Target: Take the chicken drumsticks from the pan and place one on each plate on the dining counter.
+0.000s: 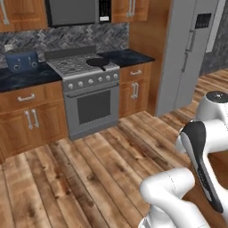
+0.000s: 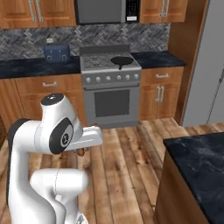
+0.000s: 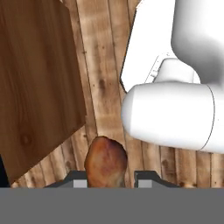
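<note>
My gripper [image 3: 108, 179] is shut on a golden-brown chicken drumstick [image 3: 105, 162], which sticks out between the two fingertips above the wooden floor. In the right base view the drumstick [image 2: 81, 152] peeks out under the hand, beside my white arm. The black pan [image 1: 99, 62] rests on the stove's right front burner, far from the gripper, and is also in the right base view [image 2: 121, 61]. What lies in the pan is too small to tell. The dining counter [image 2: 197, 162] has a black marbled top, and its brown wooden side [image 3: 35, 87] is close to the gripper. The plates are out of view.
The steel stove [image 1: 87, 95] stands between wooden cabinets under a microwave [image 2: 105, 11]. A blue toaster [image 1: 21, 61] sits on the dark counter to its left. A grey fridge [image 1: 187, 53] stands at the right. Open wooden floor [image 1: 89, 169] lies between me and the stove.
</note>
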Available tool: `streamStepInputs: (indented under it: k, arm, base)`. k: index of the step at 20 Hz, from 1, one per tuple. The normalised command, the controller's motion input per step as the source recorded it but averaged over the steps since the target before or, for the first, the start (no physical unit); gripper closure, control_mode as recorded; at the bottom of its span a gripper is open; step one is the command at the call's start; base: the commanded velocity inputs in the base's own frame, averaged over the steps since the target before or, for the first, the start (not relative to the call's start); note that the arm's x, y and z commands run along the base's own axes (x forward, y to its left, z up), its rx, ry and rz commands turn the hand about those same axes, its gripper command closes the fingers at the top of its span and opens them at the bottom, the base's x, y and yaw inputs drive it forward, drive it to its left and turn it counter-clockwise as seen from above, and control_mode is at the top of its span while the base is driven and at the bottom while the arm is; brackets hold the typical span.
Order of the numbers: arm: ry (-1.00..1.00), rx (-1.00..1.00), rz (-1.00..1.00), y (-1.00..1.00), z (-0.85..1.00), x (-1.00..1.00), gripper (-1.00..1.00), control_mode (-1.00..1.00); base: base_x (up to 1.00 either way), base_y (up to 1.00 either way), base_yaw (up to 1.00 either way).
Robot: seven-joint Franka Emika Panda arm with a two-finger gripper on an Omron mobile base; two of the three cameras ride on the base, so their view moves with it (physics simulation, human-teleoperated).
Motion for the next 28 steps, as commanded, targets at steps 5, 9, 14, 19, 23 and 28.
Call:
streamStepInputs:
  k: [5,9,14,19,23,28]
  arm:
    - [0.0,0.0,0.0,0.0,0.0,0.0,1.0,1.0]
    - [0.0,0.0,0.0,0.0,0.0,0.0,1.0,1.0]
    - [0.0,0.0,0.0,0.0,0.0,0.0,1.0,1.0]
    - [0.0,0.0,0.0,0.0,0.0,0.0,1.0,1.0]
    - [0.0,0.0,0.0,0.0,0.0,0.0,1.0,1.0]
    - [0.0,0.0,0.0,0.0,0.0,0.0,1.0,1.0]
  base:
    - [-1.0,-0.49,-0.04]
    - [-1.0,-0.7,-0.06]
    - [-1.0,-0.82,-0.06]
    - [-1.0,-0.98,-0.05]
    - [-0.91,-1.0,-0.09]
    - [-0.64,-1.0,-0.1]
